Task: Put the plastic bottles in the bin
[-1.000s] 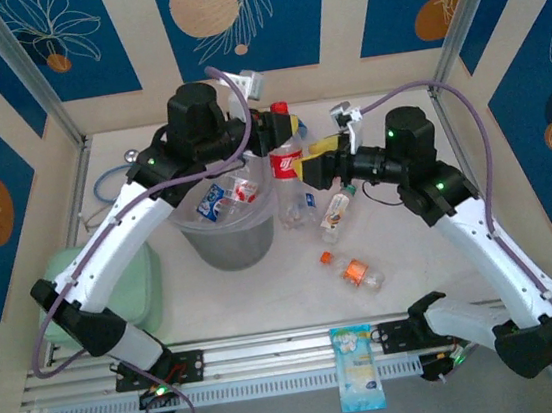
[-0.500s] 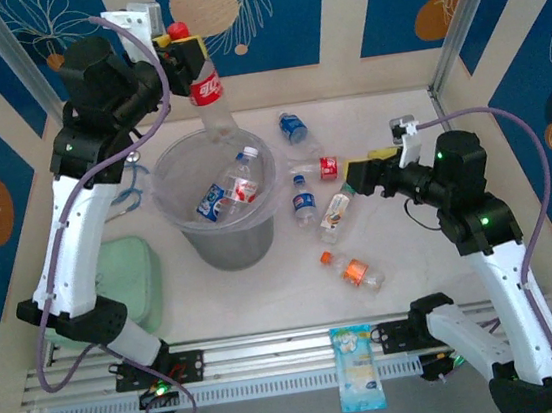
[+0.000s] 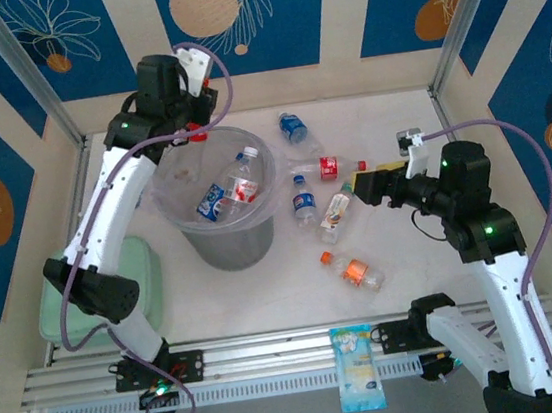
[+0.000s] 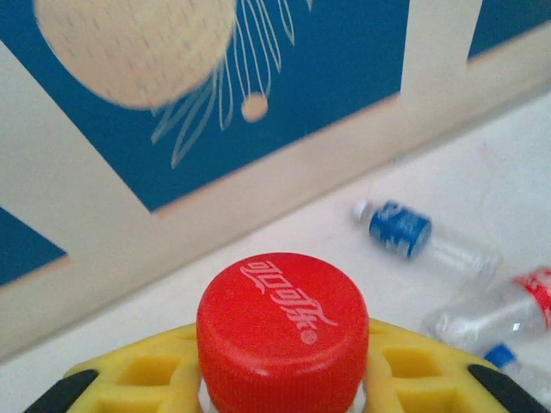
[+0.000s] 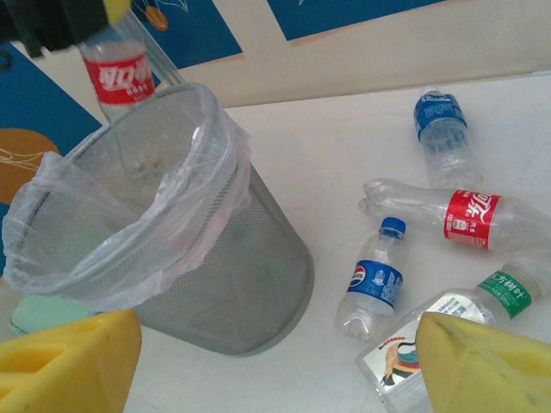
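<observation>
My left gripper (image 3: 189, 128) hangs over the back left rim of the bin (image 3: 227, 249), shut on the neck of a red-capped plastic bottle (image 4: 282, 327). The bottle's red-labelled body (image 5: 120, 82) dips inside the bin's rim (image 5: 185, 219). Two bottles (image 3: 226, 192) lie in the bin. Right of it on the table lie a blue one (image 3: 292, 126), a red-labelled one (image 3: 326, 167), a blue-labelled one (image 3: 303, 203), a green-capped one (image 3: 335, 211) and an orange one (image 3: 362, 273). My right gripper (image 3: 362, 182) stands open just right of the green-capped bottle, with nothing between its fingers (image 5: 486, 366).
A pale green pad (image 3: 139, 274) lies left of the bin. A blue-and-white packet (image 3: 359, 380) rests on the front rail (image 3: 274, 353). Patterned walls close the back and both sides.
My left arm carried the red-capped bottle from the table's middle up to the back left, then lowered it over the bin's rim. My right arm drew back to the right, still open.
</observation>
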Controlling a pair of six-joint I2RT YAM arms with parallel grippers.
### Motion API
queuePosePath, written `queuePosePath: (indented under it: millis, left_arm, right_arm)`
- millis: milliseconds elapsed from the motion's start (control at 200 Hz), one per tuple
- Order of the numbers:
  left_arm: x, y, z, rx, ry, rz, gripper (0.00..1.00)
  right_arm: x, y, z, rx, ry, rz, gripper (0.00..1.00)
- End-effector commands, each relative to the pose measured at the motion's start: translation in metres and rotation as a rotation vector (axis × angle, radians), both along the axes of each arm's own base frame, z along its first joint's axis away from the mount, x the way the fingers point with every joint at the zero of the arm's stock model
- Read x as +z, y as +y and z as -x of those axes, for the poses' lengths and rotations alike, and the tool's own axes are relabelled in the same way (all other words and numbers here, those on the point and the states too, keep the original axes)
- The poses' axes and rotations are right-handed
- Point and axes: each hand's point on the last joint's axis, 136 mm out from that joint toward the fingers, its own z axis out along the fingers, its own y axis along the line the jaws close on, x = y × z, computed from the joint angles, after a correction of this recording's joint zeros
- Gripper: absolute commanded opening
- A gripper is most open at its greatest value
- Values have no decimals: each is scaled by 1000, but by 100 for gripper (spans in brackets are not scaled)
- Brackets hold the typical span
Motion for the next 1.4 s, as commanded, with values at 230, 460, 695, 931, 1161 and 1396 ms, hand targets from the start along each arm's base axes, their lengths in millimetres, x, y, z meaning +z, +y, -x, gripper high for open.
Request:
queuePosePath:
  millis: [230, 460, 695, 931, 1161, 1396]
  left_arm:
    - [-109, 14, 23, 15, 215, -71, 0]
    - [-156, 6, 44, 69, 419, 79, 0]
    - [-129, -18, 62, 7, 467, 297, 0]
    - [-143, 2, 65, 80, 488, 126, 0]
    - [-203, 7, 80, 100, 613, 41, 0]
    - [-226, 2, 81, 102, 664, 58, 0]
  right_arm:
    - [-6, 3, 2, 32, 26, -22, 83]
    - [-8, 2, 1, 20, 44, -26, 83]
    - [-7, 1, -2, 14, 55, -21, 83]
    - [-12, 4, -7, 22, 80, -44, 83]
    - [-15, 5, -13, 22, 106, -49, 83]
    - [-15, 5, -14, 24, 110, -52, 82]
